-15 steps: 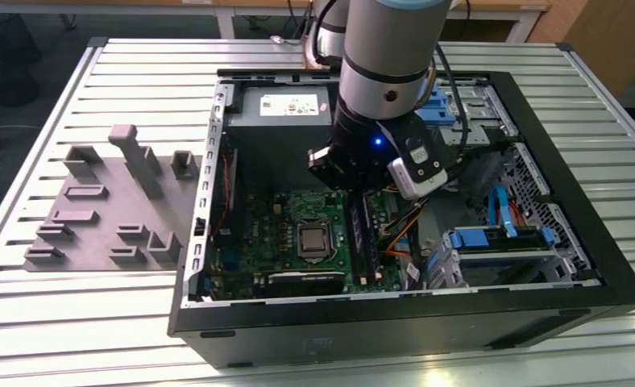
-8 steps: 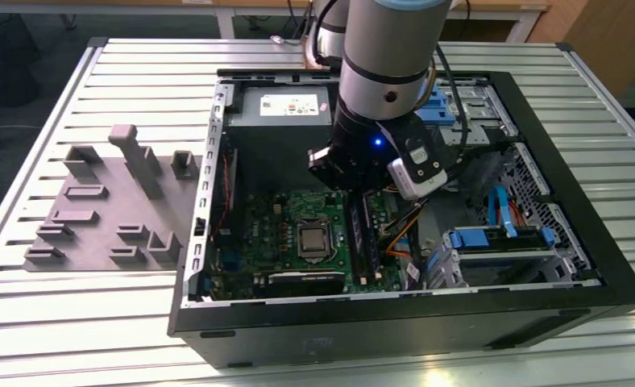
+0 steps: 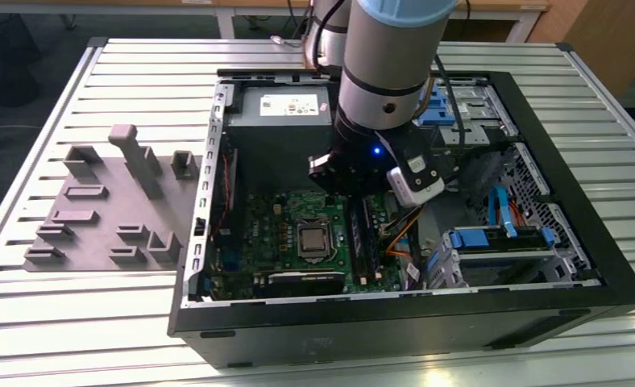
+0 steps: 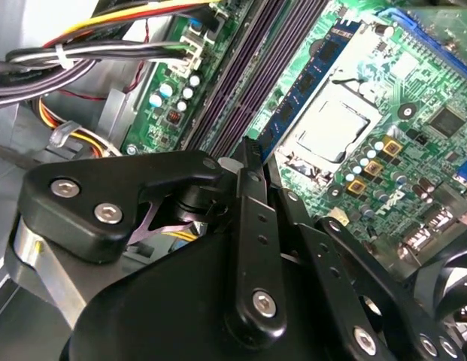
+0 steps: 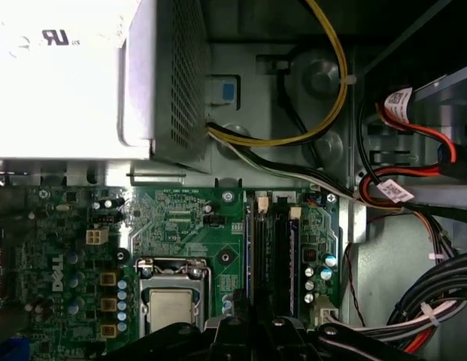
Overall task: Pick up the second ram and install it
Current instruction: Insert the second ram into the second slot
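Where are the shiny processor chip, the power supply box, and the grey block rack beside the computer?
processor chip (image 5: 171, 312): first wrist view, middle of its metal lid.
power supply box (image 3: 280, 121): exterior view, its top face.
grey block rack (image 3: 108, 205): exterior view, flat base plate.

Three cameras around an open case (image 3: 404, 314)
Exterior view looks down from high; both wrist views sit close, sharing the motherboard (image 5: 180, 218) and CPU (image 4: 331, 128).

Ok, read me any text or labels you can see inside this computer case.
Power supply label: print too blurred to read.
Cable tags: print too small to read.
Motherboard logo: white maker's mark, not quoted; the other board print is too small to read.
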Tool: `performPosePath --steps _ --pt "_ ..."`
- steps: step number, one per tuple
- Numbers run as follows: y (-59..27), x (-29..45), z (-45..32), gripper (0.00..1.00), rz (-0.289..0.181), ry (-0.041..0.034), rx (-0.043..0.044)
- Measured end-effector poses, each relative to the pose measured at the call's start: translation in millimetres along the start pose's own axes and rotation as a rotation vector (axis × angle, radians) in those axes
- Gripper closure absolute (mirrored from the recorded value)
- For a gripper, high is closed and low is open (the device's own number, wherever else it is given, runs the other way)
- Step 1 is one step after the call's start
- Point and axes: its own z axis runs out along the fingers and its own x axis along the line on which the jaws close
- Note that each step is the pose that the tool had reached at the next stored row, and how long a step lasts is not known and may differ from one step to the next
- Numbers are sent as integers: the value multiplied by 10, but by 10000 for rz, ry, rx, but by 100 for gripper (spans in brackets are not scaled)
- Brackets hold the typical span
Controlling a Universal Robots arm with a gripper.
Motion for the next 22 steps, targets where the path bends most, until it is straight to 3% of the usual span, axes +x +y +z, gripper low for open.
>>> performPosePath --steps 6,12,22 --pt "-48 -17 41 86 6 20 -58" --pt "-50 -18 127 86 -4 29 -57" --pt "-58 -42 182 86 81 44 -73"
